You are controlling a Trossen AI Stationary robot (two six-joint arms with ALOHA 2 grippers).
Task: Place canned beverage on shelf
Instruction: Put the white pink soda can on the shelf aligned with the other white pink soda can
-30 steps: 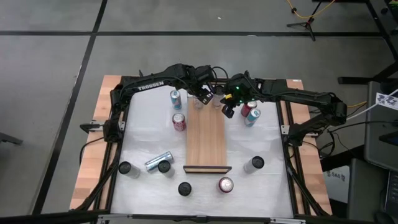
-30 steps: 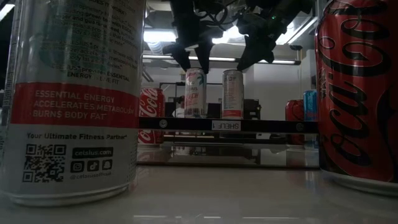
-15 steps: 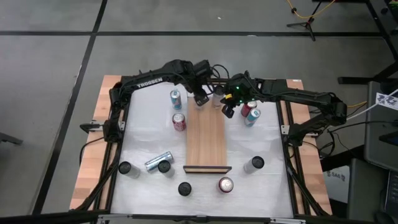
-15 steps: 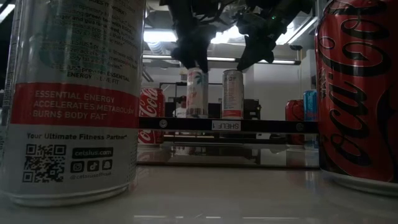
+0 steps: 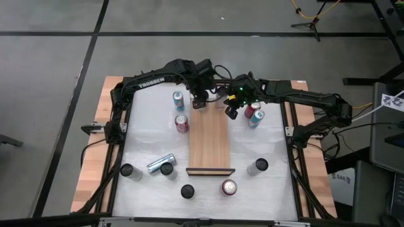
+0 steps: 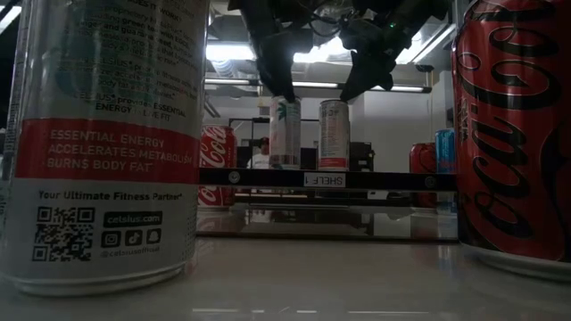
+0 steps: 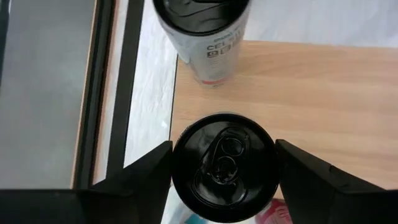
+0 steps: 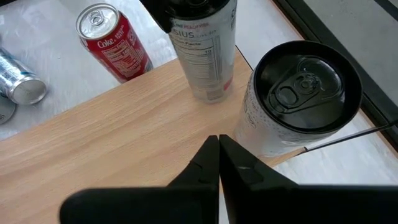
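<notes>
The shelf point(image 5: 210, 142) is a light wooden plank lying lengthwise in the middle of the table, with a dark lip at its near end. Two tall black-topped cans stand upright at its far end. My left gripper point(image 7: 224, 155) is shut on the left can point(image 6: 285, 134), at the shelf's far left corner. The right can point(image 8: 298, 99) stands free on its base at the far right corner. My right gripper point(image 8: 217, 162) hovers shut well above the shelf, at about the height of the can's top, on the near side of that can, touching nothing. My left gripper pinches the left can's upper wall just below the rim point(image 7: 177, 168) between its two fingers, one on each side. The fingers point(image 6: 272, 76) come steeply from above, slanting in from the far left. The can is upright, its base at the level of the shelf's top.
Several more cans stand on the white table around the shelf: a blue one point(image 5: 178, 99) and a Coke point(image 5: 182, 123) to the left, two point(image 5: 254, 115) to the right, several near the front, and one lying down point(image 5: 159, 164).
My left gripper has rolled about its own pointing line while staying over the shelf's far left corner. The can in it has turned about upright with it, now showing a different side of its print. The right gripper and the other can have kept still.
</notes>
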